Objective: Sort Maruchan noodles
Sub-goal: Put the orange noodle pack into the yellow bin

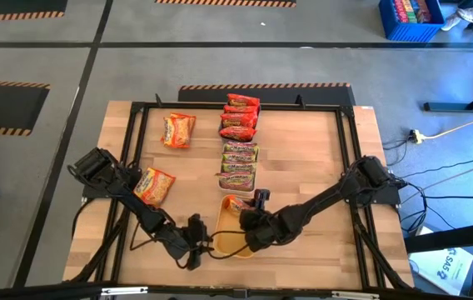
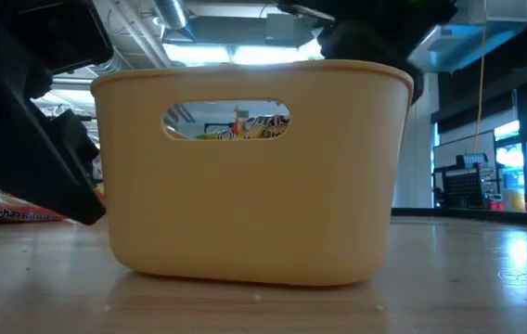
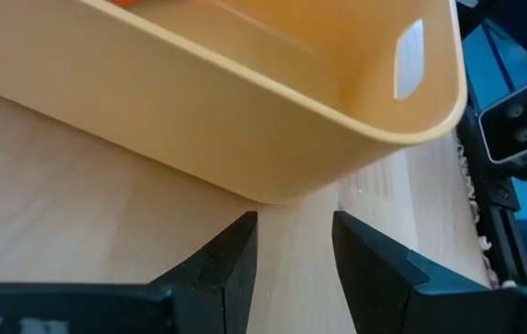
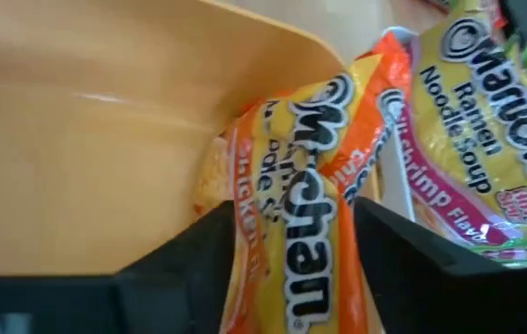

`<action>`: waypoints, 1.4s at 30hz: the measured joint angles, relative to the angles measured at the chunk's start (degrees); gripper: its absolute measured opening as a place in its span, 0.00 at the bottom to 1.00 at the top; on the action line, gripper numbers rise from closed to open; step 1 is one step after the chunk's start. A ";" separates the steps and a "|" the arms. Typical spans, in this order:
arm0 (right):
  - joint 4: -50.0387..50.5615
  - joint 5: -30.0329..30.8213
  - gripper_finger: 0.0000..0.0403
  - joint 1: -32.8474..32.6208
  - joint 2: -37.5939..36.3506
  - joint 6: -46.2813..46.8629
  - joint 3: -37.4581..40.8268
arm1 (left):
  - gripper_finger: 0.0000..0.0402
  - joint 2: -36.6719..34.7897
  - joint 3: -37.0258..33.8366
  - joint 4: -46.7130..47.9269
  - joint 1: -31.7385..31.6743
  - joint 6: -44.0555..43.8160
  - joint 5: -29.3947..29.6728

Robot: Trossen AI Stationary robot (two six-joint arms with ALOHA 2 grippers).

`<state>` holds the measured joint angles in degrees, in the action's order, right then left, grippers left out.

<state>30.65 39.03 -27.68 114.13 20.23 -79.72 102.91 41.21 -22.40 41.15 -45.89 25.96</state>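
An orange-yellow tray (image 1: 230, 240) stands near the table's front edge. In it an orange Maruchan packet (image 4: 291, 250) leans on the tray's far end wall (image 1: 236, 202). My right gripper (image 4: 287, 269) hangs over the tray, open, one finger on each side of that packet. My left gripper (image 3: 291, 232) is open and empty, low at the tray's left near corner (image 3: 282, 190), just short of the wall. Two more orange packets (image 1: 179, 130) (image 1: 155, 185) lie flat on the table's left half. My right gripper comes slanting down from the right side over the tray, with the orange packet's upper part (image 4: 273, 213) in the gap between its fingers. I cannot tell whether the fingers touch it. The packet stands tilted in the tray's far end.
Behind the orange-yellow tray a white tray (image 1: 238, 178) holds green-and-red packets (image 1: 239, 158), one reading shrimp flavor (image 4: 468, 139). Farther back red packets (image 1: 240, 117) are stacked. A black frame (image 1: 136, 150) runs around the table top. In the low view the tray (image 2: 254, 186) fills the foreground.
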 joint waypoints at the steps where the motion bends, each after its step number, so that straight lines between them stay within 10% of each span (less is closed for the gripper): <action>1: 1.35 -1.00 0.52 0.00 -0.18 -0.26 -0.58 | 0.34 0.00 0.00 0.06 0.00 0.01 -0.35; 14: 13.71 -9.30 0.59 -1.83 -2.51 -5.43 -11.16 | 0.34 -12.63 0.02 19.85 -0.54 -3.01 -3.91; 30: -13.58 -24.04 0.59 5.71 -6.74 -21.94 2.34 | 0.34 -35.05 -0.18 87.03 -15.61 -40.95 -3.17; 42: -19.88 -32.64 0.59 8.59 -6.73 -21.80 6.01 | 0.34 -34.67 -11.87 70.61 -25.87 -26.03 -11.24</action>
<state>10.77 6.39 -19.09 107.39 -1.57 -73.71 68.25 29.34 48.20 15.27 -71.91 14.71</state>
